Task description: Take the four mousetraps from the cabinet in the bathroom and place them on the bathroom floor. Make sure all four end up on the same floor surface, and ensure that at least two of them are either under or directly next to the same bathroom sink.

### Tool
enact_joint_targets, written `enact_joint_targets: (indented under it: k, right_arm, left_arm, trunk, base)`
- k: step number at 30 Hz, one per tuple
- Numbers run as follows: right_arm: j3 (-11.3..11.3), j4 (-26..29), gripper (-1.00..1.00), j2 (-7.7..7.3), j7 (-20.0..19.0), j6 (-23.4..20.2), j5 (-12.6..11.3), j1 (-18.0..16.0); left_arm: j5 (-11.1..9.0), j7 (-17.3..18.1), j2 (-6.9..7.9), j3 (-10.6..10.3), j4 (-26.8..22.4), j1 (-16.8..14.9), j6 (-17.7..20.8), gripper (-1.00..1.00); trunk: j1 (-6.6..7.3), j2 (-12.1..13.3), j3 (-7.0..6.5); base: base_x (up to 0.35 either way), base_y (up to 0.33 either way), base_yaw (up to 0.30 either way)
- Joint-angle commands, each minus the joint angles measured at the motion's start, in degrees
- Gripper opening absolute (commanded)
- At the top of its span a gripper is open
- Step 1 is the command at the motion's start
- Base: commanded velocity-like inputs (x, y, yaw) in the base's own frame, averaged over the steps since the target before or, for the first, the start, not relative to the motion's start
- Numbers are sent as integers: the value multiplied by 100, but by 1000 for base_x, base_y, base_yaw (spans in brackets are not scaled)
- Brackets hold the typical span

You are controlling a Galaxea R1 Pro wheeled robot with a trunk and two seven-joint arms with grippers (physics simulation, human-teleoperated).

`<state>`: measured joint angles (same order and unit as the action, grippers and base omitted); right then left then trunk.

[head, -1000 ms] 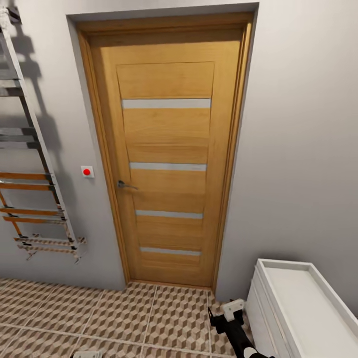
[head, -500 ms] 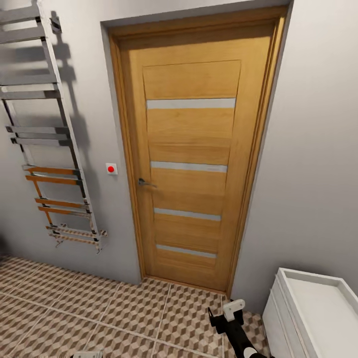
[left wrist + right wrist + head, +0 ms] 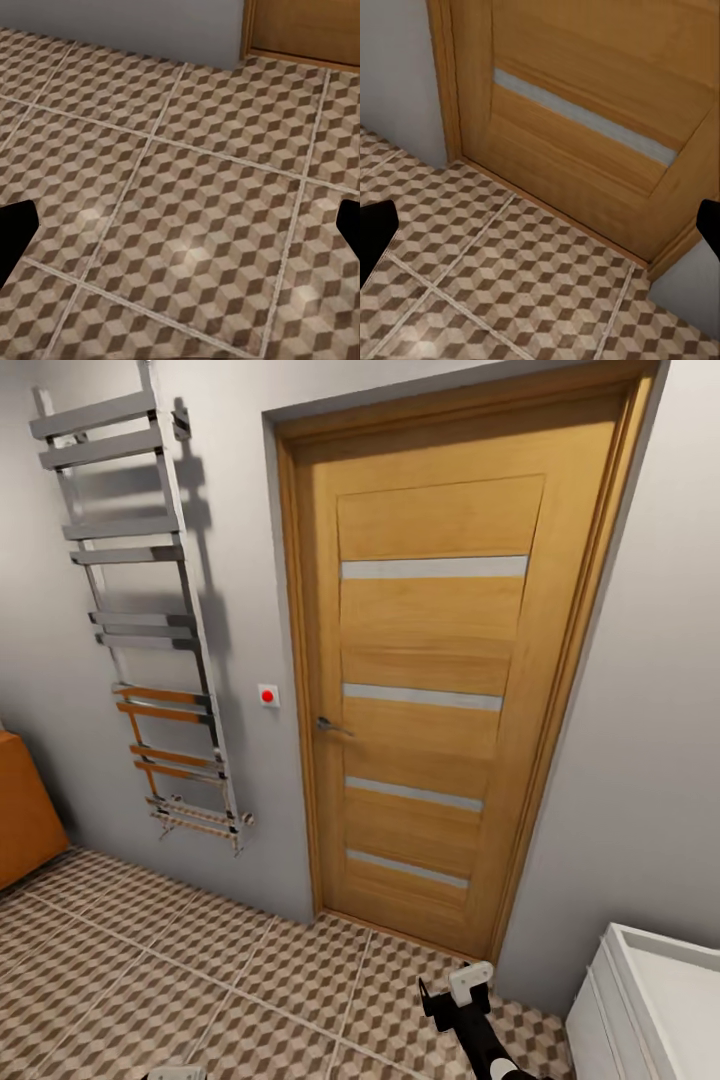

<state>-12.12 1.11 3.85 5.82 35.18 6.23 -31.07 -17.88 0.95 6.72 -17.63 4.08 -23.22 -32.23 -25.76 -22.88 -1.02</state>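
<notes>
No mousetraps are in view. A corner of the orange-brown cabinet shows at the far left of the head view. The white sink on its vanity stands at the lower right. Cube-patterned bathroom floor runs between them. My right gripper hangs low over the tiles in front of the door, open and empty, with its dark fingertips wide apart in the right wrist view. My left gripper is also open and empty, above bare tiles; its tip peeks in at the bottom edge of the head view.
A closed wooden door with a lever handle fills the wall ahead. A chrome towel radiator hangs on the grey wall to its left, beside a small red-button switch.
The camera has swung left: door and sink slid right in the picture, the radiator came further in, and the cabinet corner appeared. Both arms keep their place in the view.
</notes>
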Motion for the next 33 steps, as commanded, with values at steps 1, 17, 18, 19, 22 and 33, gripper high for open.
enact_joint_targets:
  k: [1,17,18,19,22,33]
  right_arm:
    - [-18,-6,100,1,60,7,62,-3]
    - [-18,-6,100,1,60,7,63,-2]
    - [-18,-6,100,1,60,7,63,-1]
    - [-18,-6,100,1,60,7,63,-2]
    - [-18,-6,100,1,60,7,63,-3]
    - [-19,-6,100,1,60,7,63,-3]
  left_arm:
    - [-49,10,-4,-48,22,-7,-30,100]
    - [-49,10,-4,-48,22,-7,-29,100]
    - [-49,10,-4,-48,22,-7,-29,100]
    - [-49,10,-4,-48,22,-7,-29,100]
    - [-49,10,-4,-48,22,-7,-29,100]
    - [-49,10,-4,-48,22,-7,-29,100]
  trunk:
    - [-2,-4,2]
    - [-2,-4,2]
    - [-2,-4,2]
    - [-2,-4,2]
    - [-2,-4,2]
    - [-2,-4,2]
  base:
    - [0,0,255]
    - [0,0,255]
    - [0,0,255]
    - [0,0,255]
    - [0,0,255]
    - [0,0,255]
